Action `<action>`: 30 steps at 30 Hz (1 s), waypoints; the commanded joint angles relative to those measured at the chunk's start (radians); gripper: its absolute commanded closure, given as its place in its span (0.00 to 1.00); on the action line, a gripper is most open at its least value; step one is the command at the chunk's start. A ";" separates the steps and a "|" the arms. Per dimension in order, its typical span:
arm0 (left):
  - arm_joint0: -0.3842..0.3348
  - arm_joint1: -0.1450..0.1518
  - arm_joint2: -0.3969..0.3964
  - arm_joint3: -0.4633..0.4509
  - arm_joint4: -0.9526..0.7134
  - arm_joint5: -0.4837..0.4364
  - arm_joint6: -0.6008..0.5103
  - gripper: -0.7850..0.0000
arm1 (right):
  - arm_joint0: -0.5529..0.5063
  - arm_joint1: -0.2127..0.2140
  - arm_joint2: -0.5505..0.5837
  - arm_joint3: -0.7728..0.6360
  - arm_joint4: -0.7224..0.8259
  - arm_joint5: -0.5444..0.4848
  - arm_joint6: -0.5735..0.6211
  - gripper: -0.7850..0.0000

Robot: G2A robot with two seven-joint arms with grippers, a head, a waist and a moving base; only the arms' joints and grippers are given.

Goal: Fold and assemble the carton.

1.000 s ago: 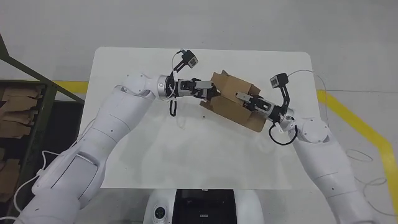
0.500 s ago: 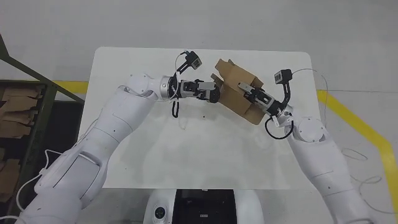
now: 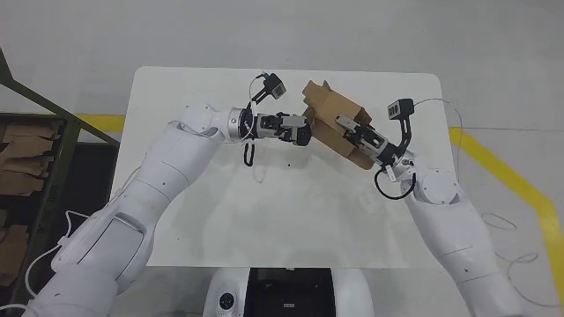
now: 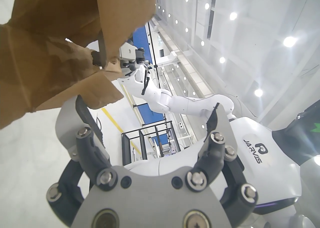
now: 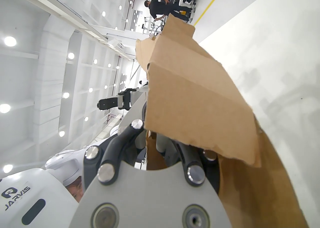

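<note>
The brown carton (image 3: 333, 116) is held tilted above the far middle of the white table (image 3: 220, 220), with its flaps loose at the end toward the far edge. My right gripper (image 3: 357, 134) is shut on a wall of the carton (image 5: 195, 93); the panel runs between the jaws of the right gripper (image 5: 161, 140) and hides the fingertips. My left gripper (image 3: 304, 132) is open beside the carton's other end. In the left wrist view, one finger of the left gripper (image 4: 150, 111) meets a bent flap of the carton (image 4: 50, 38), and the other finger stands free.
Both arms meet over the table's far half. The near half of the table and its left part are bare. A dark rack with flat cardboard pieces (image 3: 26, 163) stands on the floor left of the table. A yellow floor line (image 3: 507, 172) runs on the right.
The carton has moved a little toward the far edge and tilted more steeply, carried by my right gripper. My left gripper has stayed almost in place, up against the carton's end.
</note>
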 commanded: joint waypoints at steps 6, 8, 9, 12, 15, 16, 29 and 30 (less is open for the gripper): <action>0.000 -0.003 -0.001 0.006 0.002 -0.002 0.002 0.00 | -0.025 0.002 0.003 -0.044 -0.012 0.018 0.023 1.00; 0.000 -0.003 -0.002 0.007 0.005 -0.004 0.004 0.00 | -0.031 0.003 0.005 -0.053 -0.015 0.021 0.023 1.00; 0.000 -0.004 -0.003 0.007 0.007 -0.004 0.005 0.00 | -0.035 0.003 0.005 -0.057 -0.015 0.023 0.022 1.00; 0.000 -0.003 -0.006 0.008 0.007 -0.005 0.005 0.00 | -0.042 0.003 0.007 -0.066 -0.018 0.028 0.020 1.00; 0.000 -0.003 -0.010 0.009 0.009 -0.006 0.006 0.00 | -0.048 0.003 0.010 -0.073 -0.025 0.034 0.018 1.00; 0.001 -0.002 -0.011 0.009 0.010 -0.006 0.006 0.00 | -0.050 0.003 0.011 -0.076 -0.026 0.035 0.018 1.00; 0.006 -0.002 -0.024 0.006 0.001 -0.005 0.005 0.00 | -0.058 0.001 0.023 -0.086 -0.055 0.037 -0.025 1.00; 0.007 -0.001 -0.027 0.007 0.003 -0.007 0.007 0.00 | -0.057 0.001 0.025 -0.084 -0.058 0.035 -0.027 1.00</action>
